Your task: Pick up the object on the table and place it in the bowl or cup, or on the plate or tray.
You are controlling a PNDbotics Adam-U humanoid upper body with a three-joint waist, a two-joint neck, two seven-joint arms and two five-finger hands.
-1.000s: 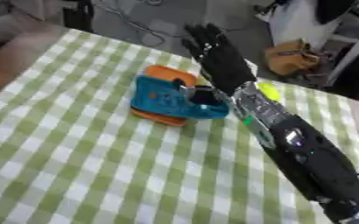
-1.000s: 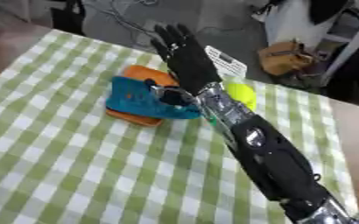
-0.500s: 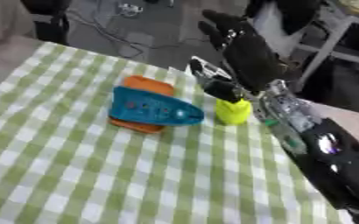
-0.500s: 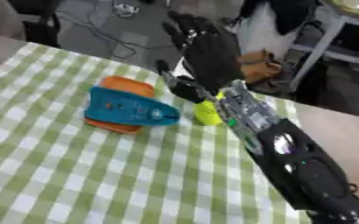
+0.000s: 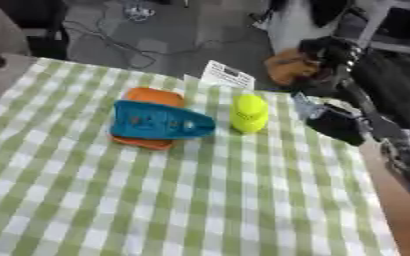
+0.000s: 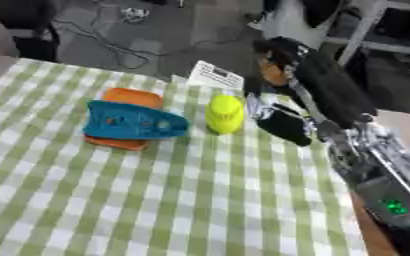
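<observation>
A yellow rounded object (image 5: 249,112) stands on the checked tablecloth. Just to its left, a blue boat-shaped thing (image 5: 156,121) lies across an orange plate (image 5: 153,96). My right hand (image 6: 324,84) comes in from the right and hangs high above the table to the right of the yellow object, well clear of it. It is open and holds nothing. Its fingers (image 6: 278,50) point straight out over the table's far edge, and its thumb (image 6: 283,126) sticks out toward the yellow object. My left hand's fingertips just show at the left edge of the left eye view.
A white printed card (image 5: 226,75) lies at the table's far edge, behind the yellow object. The table's right edge (image 5: 392,200) runs under my forearm (image 6: 375,170). Beyond the far edge are the floor, cables and clutter.
The camera has shifted between frames. My right hand has moved from above the blue thing to the right, past the yellow object, which now shows fully. The things on the table stay put.
</observation>
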